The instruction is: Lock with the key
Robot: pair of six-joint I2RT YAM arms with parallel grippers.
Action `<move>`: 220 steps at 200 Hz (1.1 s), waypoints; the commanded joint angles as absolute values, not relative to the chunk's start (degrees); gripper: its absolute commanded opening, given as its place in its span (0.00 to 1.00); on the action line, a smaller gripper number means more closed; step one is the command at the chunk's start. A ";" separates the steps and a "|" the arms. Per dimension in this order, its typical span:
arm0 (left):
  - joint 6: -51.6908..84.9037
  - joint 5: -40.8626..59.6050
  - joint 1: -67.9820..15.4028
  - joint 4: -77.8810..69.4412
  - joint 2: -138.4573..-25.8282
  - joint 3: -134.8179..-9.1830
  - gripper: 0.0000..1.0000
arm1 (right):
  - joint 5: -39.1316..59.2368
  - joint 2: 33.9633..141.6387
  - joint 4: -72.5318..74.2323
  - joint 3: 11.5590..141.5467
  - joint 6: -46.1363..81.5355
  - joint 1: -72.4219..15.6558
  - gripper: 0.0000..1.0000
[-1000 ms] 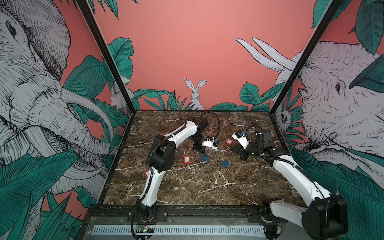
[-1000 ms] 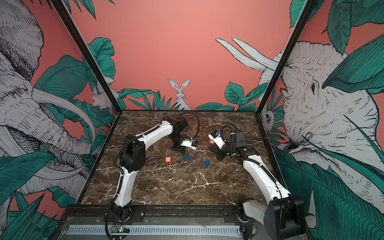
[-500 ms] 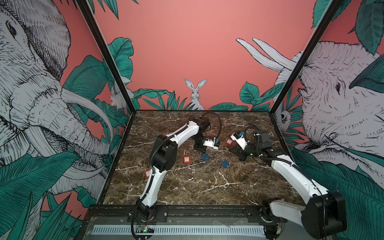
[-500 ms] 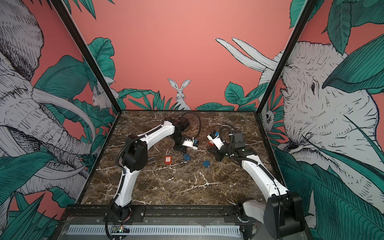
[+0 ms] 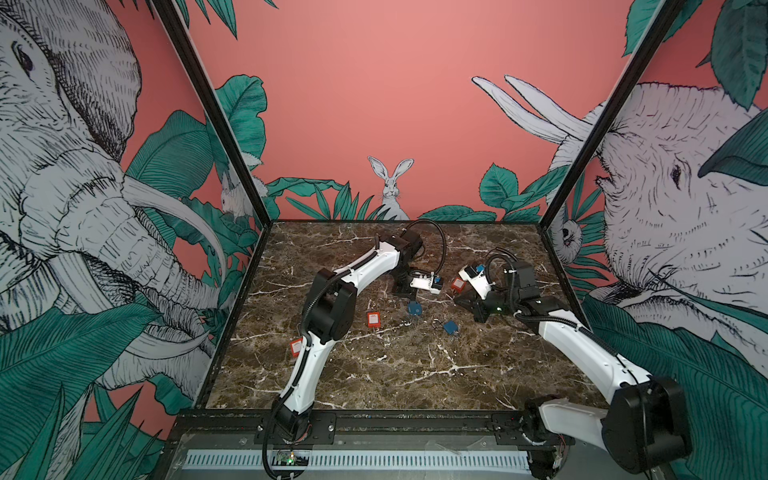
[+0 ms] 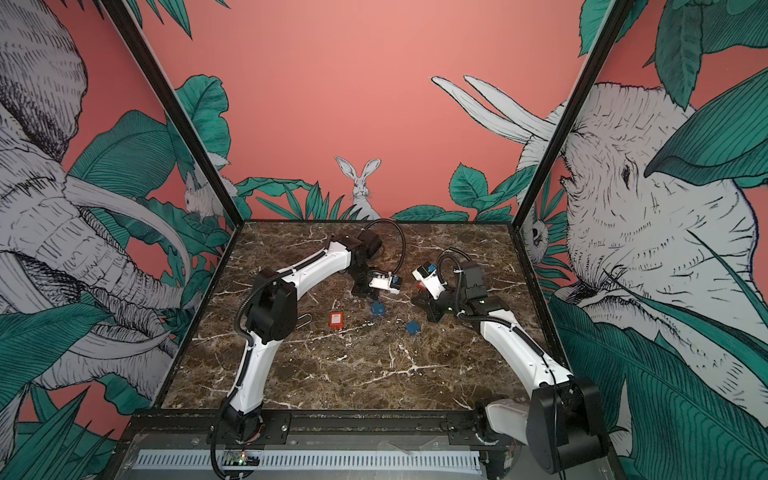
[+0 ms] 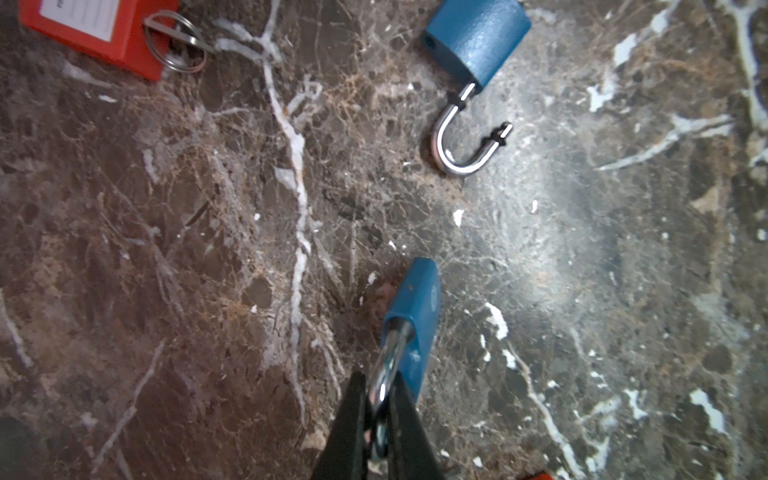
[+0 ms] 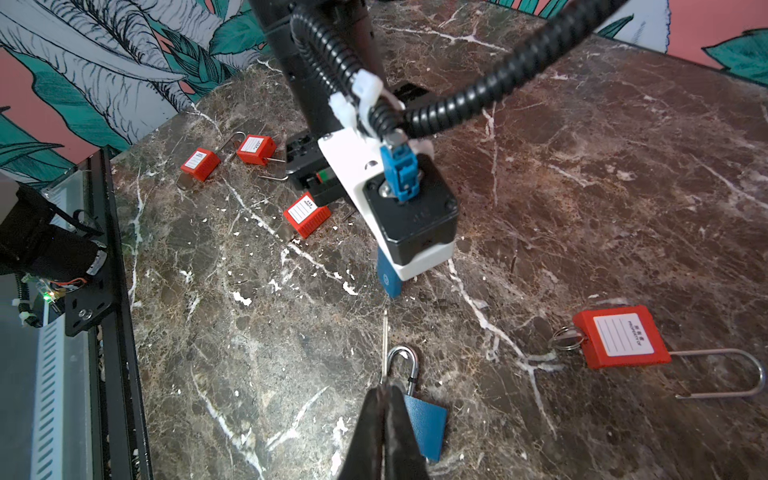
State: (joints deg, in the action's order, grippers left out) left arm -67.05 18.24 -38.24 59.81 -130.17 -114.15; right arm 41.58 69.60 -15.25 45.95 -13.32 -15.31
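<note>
My left gripper (image 7: 379,380) is shut on the steel shackle of a blue padlock (image 7: 415,307), which stands on edge on the marble; in both top views that padlock (image 5: 414,308) (image 6: 377,308) sits just under the left gripper (image 5: 409,294). My right gripper (image 8: 384,388) is shut on a thin silver key (image 8: 385,332), whose blade sticks out past the fingertips toward the held padlock (image 8: 388,278). A second blue padlock (image 8: 426,419) (image 7: 478,37) lies flat beside the right fingers with its shackle open. In a top view the right gripper (image 5: 461,300) hovers right of the left one.
Red padlocks lie scattered: one with a long shackle (image 8: 619,340) near the right gripper, others (image 8: 306,214) (image 8: 199,164) (image 8: 255,149) beyond the left arm, and one with a key ring (image 7: 99,29). The left arm's cable (image 8: 478,95) arcs overhead. Walls enclose the marble table (image 5: 374,374).
My right arm has shifted slightly to the left, toward the left gripper. The left gripper has moved slightly to the right, still shut on the padlock's shackle.
</note>
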 commanded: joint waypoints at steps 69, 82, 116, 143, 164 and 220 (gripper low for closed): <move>-64.97 14.14 -38.02 51.04 -134.99 -114.69 0.17 | 40.94 67.73 -11.24 43.21 -9.27 -16.26 0.00; -64.17 14.00 -37.88 50.04 -135.34 -114.60 0.19 | 40.05 67.42 -10.72 42.56 -8.21 -16.35 0.00; -62.03 13.62 -37.55 48.47 -135.23 -114.40 0.27 | 37.93 66.66 -8.97 40.89 -4.92 -16.85 0.00; -61.04 14.64 -37.01 48.53 -134.32 -114.70 0.31 | 35.89 66.56 -9.18 40.91 -2.87 -17.22 0.00; -58.58 15.03 -36.00 46.97 -132.30 -114.61 0.32 | 33.63 65.30 -9.32 40.70 -1.41 -17.31 0.00; -50.26 19.39 -32.32 36.48 -122.07 -108.92 0.37 | 27.49 62.21 -9.50 40.01 4.21 -18.90 0.00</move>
